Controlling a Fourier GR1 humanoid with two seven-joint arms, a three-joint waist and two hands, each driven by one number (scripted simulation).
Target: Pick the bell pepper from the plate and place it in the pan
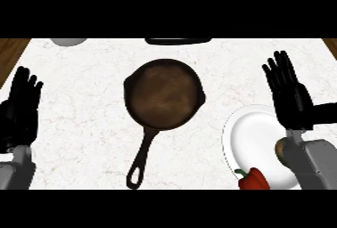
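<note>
Lying at the near edge of the round white plate (253,129), the red bell pepper with green stem (254,179) sits untouched, near right of the scene. Right robot hand (289,98) hovers over the plate's right side, fingers straight, holding nothing. Left robot hand (20,111) rests open at the left edge, fingers up. Dark round cast-iron pan (163,95) sits mid-desk on the white marble desk (79,133), handle pointing near. Plate is just right of the pan.
</note>
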